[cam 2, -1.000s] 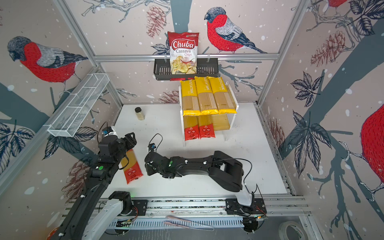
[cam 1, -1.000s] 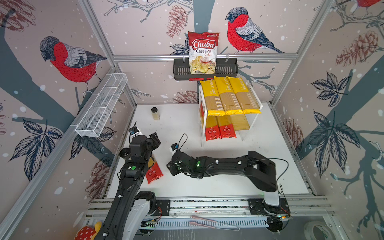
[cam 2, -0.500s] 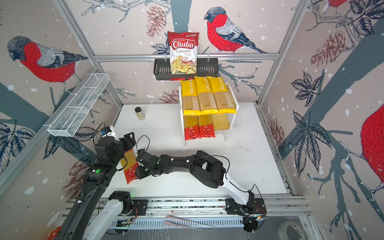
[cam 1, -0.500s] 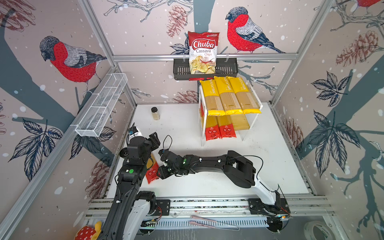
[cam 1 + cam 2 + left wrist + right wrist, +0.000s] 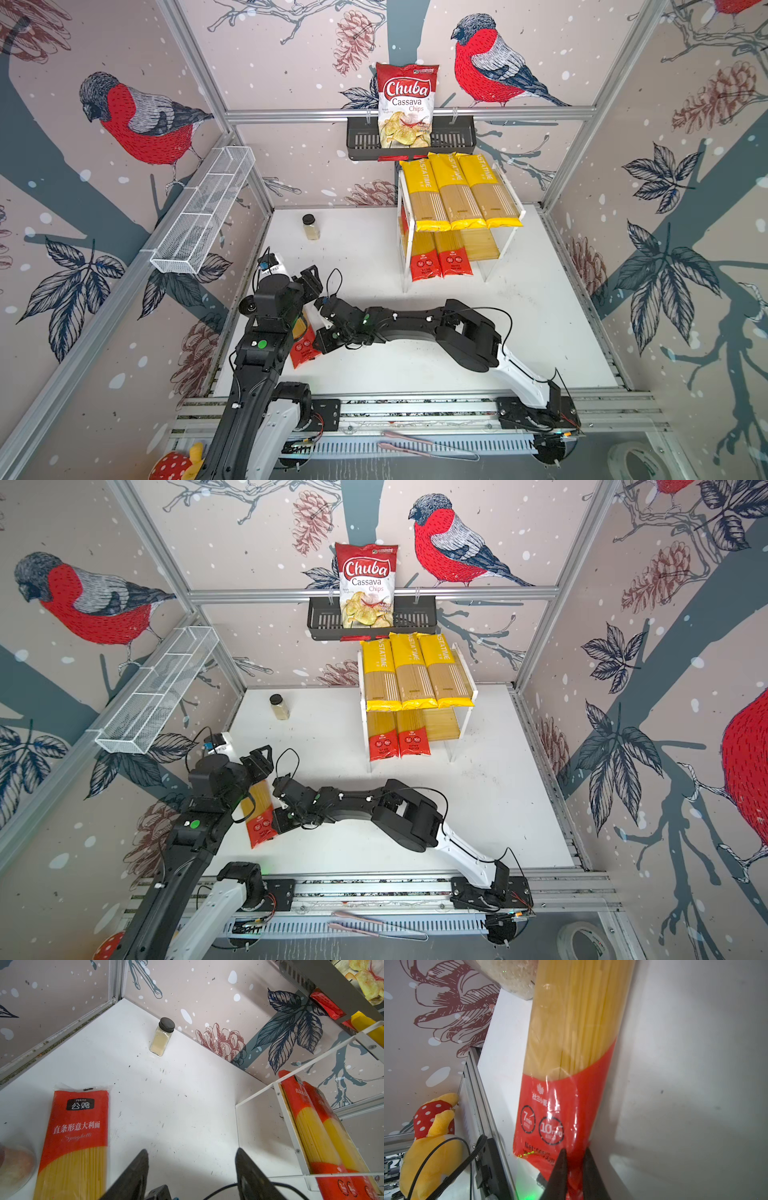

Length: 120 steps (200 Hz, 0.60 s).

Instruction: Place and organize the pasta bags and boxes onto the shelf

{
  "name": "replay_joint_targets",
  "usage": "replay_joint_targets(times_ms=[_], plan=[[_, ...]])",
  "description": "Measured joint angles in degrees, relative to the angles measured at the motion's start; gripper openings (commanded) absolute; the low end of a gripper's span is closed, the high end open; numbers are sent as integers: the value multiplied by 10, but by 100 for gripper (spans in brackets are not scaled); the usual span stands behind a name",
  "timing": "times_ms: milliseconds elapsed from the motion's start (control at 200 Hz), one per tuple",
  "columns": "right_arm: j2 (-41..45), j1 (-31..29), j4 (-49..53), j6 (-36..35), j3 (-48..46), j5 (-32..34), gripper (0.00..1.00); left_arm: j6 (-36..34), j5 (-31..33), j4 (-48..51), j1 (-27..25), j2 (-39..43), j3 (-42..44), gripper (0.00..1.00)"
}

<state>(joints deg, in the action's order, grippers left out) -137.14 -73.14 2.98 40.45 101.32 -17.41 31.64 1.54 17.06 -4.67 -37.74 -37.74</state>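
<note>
- Pincer on the left arm (image 5: 192, 1150) hangs wide and empty well above the counter (image 5: 415, 365), close beside the loose pack. It looks well placed to steady the far end if needed.
- Last red spaghetti pack (image 5: 259, 812) lies flat near the counter's left edge, partly hidden under the left arm in both top views and well apart from the shelf.
- Right pincer (image 5: 575, 1149) is drawn narrow on that pack, nipping the red printed end near a corner, with glossy film between its fingers.
- Such an end grip on a long, limp pack will probably let the free end sag or swing. I'd raise it slowly, keep it low, and watch for the film slipping out.
- The spice jar (image 5: 311, 226) stands further back and should stay out of the path.
- On the shelf (image 5: 516, 220), three yellow packs (image 5: 457, 195) fill the top tier and two red packs (image 5: 438, 257) lie on the lower one, leaving bare board to their right.
- That gap seems the natural home: feed the pack in lengthwise, under the upper board and between the white frame posts, parallel to its neighbours.
</note>
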Motion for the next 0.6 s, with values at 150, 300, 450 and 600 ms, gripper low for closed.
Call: replay_joint_targets(times_ms=[150, 300, 450, 600], plan=[[56, 4, 24, -16, -48, 22, 3, -1, -14, -1, 0, -1, 0, 69], [136, 12, 40, -46, -145, 51, 1, -2, -46, -5, -4, -7, 0, 70], [243, 22, 55, -60, -287, 82, 1, -1, -65, -27, -34, -19, 6, 71], [353, 40, 59, -42, -434, 100, 3, 14, -63, -57, -107, -28, 43, 70]])
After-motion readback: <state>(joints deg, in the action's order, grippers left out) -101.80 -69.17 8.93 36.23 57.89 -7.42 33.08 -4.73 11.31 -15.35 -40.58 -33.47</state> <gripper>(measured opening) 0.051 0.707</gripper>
